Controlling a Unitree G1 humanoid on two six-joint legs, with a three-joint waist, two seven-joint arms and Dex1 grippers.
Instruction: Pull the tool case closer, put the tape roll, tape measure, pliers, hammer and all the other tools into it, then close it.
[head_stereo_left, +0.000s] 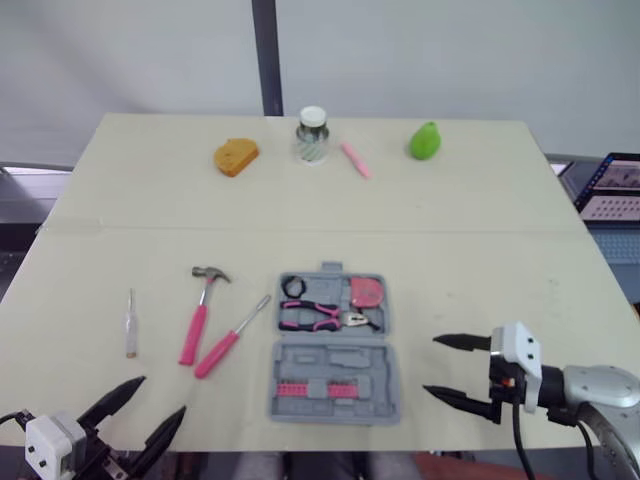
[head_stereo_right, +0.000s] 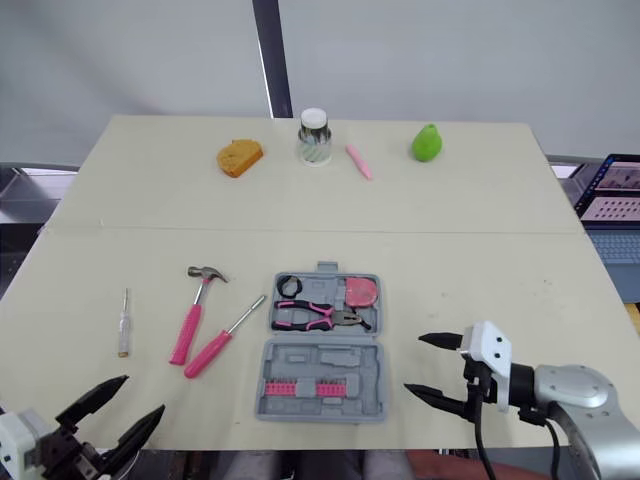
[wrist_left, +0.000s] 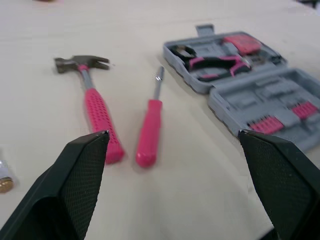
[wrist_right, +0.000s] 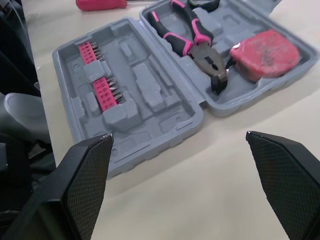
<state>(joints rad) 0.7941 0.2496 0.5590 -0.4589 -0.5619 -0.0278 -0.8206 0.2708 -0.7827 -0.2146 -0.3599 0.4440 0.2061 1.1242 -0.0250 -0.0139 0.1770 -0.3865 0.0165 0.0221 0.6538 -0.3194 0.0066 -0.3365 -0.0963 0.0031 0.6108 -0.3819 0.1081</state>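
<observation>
Clearly both pairs of jaws gape wide, holding nothing: right gripper just right of the open tool case, left gripper off its near-left corner, partly cut off. Pliers and tape measure lie inside; hammer lies left of it.

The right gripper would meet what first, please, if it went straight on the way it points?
Likely the open tool case, its near half with pink bits, unless the right gripper passes above it.
</observation>
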